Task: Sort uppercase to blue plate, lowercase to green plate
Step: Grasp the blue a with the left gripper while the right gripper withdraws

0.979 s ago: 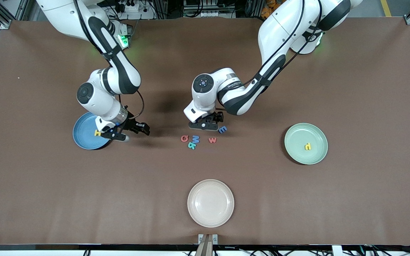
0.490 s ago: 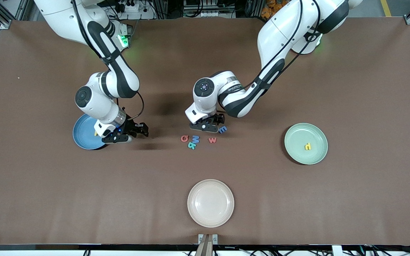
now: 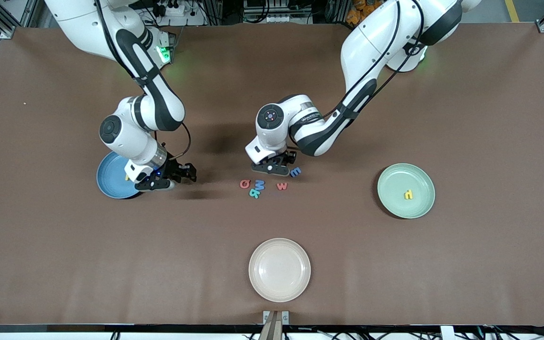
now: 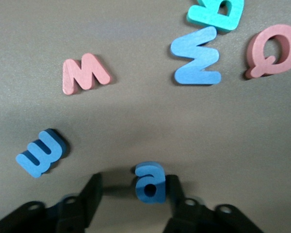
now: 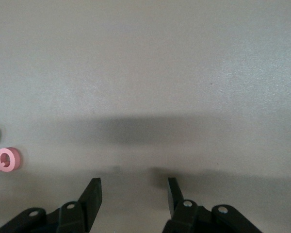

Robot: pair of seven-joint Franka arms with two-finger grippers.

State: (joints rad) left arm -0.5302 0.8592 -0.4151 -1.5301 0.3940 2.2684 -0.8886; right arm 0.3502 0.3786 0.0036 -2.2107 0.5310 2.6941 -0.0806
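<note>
Left gripper (image 3: 275,168), front view: low over the letter cluster mid-table. The right gripper (image 3: 177,175) hangs just off the blue plate (image 3: 109,183), leaving the yellow H (image 3: 126,177) there, so one uppercase is sorted. A yellow lowercase (image 3: 409,194) lies on the green plate (image 3: 397,208).

Left wrist view: fingers spread astride a blue a (image 4: 150,182), one touching it, not yet pinching. Readable nearby: Q (image 4: 274,51), M (image 4: 196,57), w (image 4: 84,73).

Right wrist view: fingers spread, empty.
</note>
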